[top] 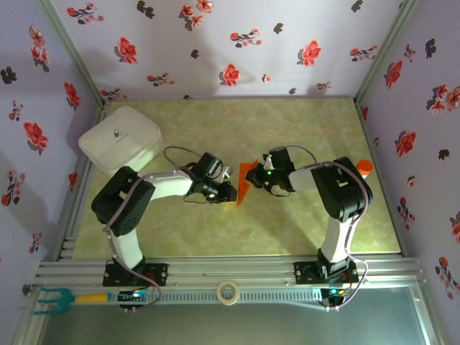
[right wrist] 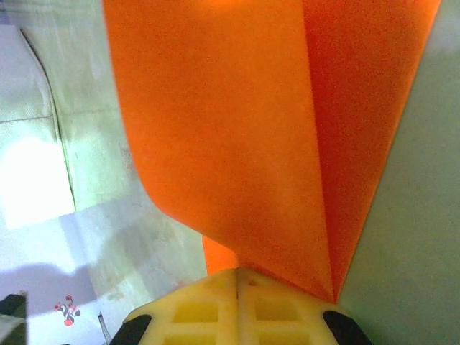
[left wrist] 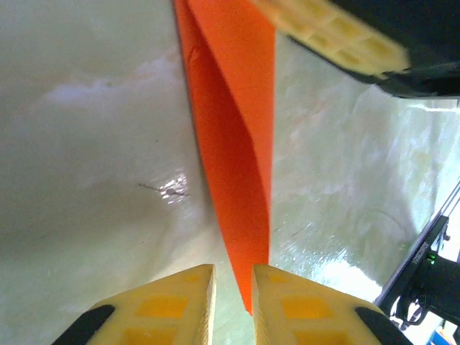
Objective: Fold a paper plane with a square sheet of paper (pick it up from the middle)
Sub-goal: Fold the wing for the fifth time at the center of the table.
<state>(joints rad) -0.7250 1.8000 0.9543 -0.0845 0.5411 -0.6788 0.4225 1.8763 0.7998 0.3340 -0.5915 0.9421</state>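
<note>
Tabletop (top: 215, 230) of pale green marbled surface, seen from above and closed in by lilac walls printed with red and black flowers. Two black-and-white robot arms rise from the table's near edge and bend inward so that they meet over the table's middle.

A white lidded box (top: 120, 140) with rounded corners sits at the table's far-left corner.

At the table's middle, between the two arms, is the sheet of orange paper (top: 248, 180). It is folded into a long narrow wedge, and its point faces the table's near edge. The left wrist camera shows the paper (left wrist: 237, 144) as a raised strip with one long crease, tapering to a point. The right wrist camera shows it (right wrist: 230, 129) as two broad layers, one curling away from the other.

The right gripper (top: 260, 178) is at the wide end of the wedge. Its yellow fingers are pressed together with the paper clamped between them (right wrist: 237, 277).

The left gripper (top: 228, 192) is at the pointed end. Its fingers stand a narrow slit apart (left wrist: 233, 277), and the paper's tip reaches into that slit. Whether they touch the paper cannot be told.

A small orange-capped bottle (top: 365, 167) stands at the table's right edge. A roll of tape (top: 228, 292) lies on the metal frame in front of the table's near edge. A teal fork-shaped tool (top: 57, 298) with a yellow handle lies off the table's near-left corner.
</note>
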